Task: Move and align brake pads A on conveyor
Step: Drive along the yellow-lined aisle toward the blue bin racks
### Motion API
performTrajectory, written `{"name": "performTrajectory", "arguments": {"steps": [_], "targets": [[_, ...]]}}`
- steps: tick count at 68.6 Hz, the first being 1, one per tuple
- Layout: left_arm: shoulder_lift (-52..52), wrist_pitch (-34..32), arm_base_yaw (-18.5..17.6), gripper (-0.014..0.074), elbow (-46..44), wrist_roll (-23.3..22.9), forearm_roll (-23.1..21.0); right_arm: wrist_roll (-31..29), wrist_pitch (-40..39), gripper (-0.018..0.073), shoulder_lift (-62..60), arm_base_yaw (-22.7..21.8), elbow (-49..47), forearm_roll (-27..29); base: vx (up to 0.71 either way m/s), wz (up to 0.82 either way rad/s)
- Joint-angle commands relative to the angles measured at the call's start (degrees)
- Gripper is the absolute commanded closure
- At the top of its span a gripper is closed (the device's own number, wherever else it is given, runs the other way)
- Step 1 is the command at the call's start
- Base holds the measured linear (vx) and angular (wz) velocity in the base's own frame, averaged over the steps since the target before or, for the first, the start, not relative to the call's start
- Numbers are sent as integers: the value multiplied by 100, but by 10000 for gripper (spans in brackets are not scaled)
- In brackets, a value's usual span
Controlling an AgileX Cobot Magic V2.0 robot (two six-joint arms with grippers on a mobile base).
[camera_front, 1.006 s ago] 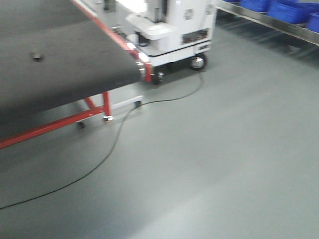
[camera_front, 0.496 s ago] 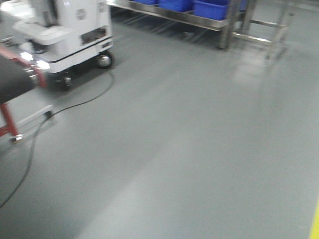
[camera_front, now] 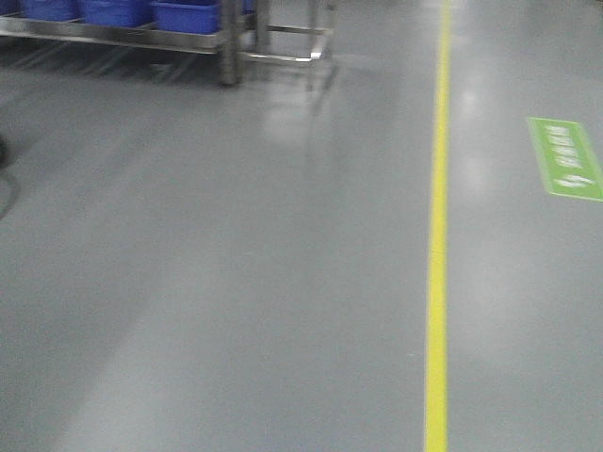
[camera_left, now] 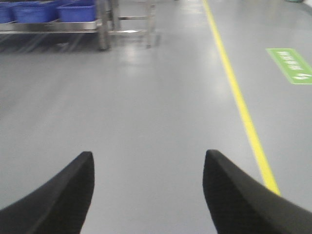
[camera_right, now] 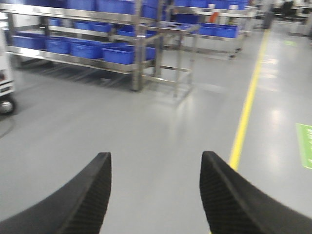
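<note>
The left gripper [camera_left: 148,155] and the right gripper [camera_right: 156,155] each hold 2 jaws spread wide over grey floor [camera_left: 146,107], a yellow line [camera_left: 242,109] running ahead past each right jaw, steel shelves [camera_right: 136,29] of blue bins [camera_right: 119,53] far ahead-left, while where the brake pads and conveyor lie cannot be told.

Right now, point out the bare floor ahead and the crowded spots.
Bare floor runs between the steel rack of blue bins and the yellow line; a narrower strip lies beyond the line, around the green floor sign. Crowded only along the rack.
</note>
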Motion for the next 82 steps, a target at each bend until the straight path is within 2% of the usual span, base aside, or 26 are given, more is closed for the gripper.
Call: {"name": "performTrajectory", "arguments": {"steps": [1,23,48,65,82], "targets": [[53,-430,-19,146,-144,-12,-40,-27,-426,159,79,-31,-153,-6,3,-85],[53,-430,-19,146,-144,-12,-40,-27,-426,159,79,-31,-153,-6,7,-78],[53,-430,-19,146,-144,-12,-40,-27,-426,159,79,-31,-153,-6,20,-50],[53,-430,-19,146,-144,-12,-40,-27,-426,159,79,-31,-153,-6,34,-18],[53,-430,-19,146,-144,-12,-40,-27,-426,159,79,-31,-153,-6,47,21]]}}
